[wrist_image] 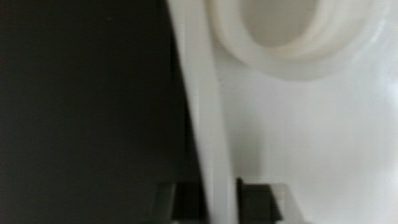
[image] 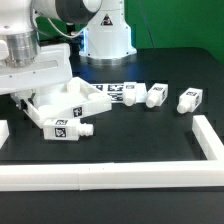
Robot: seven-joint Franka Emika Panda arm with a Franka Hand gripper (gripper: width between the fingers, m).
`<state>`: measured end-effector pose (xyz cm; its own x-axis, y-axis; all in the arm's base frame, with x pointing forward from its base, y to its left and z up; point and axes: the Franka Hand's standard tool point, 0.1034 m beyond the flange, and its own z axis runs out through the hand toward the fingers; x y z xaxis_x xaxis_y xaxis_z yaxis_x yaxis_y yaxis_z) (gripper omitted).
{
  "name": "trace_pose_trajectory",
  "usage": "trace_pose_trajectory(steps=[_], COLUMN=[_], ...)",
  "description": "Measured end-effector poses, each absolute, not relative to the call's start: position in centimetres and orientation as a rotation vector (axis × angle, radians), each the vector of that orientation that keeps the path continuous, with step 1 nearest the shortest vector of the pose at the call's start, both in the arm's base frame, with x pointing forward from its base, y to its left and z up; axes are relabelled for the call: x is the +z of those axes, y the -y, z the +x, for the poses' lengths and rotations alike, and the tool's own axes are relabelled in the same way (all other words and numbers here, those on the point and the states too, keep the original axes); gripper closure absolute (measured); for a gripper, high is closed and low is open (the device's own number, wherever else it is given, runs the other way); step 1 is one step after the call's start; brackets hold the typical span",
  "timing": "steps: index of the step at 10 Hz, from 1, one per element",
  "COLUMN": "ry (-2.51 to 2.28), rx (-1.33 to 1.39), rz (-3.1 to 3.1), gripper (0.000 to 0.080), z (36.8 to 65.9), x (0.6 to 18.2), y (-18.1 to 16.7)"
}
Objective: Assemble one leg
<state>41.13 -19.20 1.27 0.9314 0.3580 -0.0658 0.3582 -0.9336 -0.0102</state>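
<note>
While the fingers (wrist_image: 178,200) stood clamped on the tilted tray's (image: 70,98) wall, no leg looked fitted, so the job seemed barely begun. One leg (image: 62,128) lay near the fingers, just beside the tray. Three more legs (image: 157,95) lay well apart toward the exterior view's right, with nothing blocking them.

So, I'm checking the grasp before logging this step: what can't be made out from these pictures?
Gripper: the arm hides it in the exterior view; the wrist view's edge cuts off its dark pads, so its hold on the tray's wall shows only in part.
Large white piece: blurred in the wrist view, only a wall and hole.
Nearest leg: tag too small to read in the exterior view.
</note>
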Motion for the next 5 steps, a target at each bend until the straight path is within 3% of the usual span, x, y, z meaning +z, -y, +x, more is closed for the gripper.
trace_pose_trajectory(steps=[3, 5], ry=[-0.151, 0.102], rx=[-0.117, -0.171], rz=[3.169, 3.217], gripper=[0.0746, 0.0746], z=[42.9, 44.1], x=[5.8, 8.8], y=[20.6, 16.2])
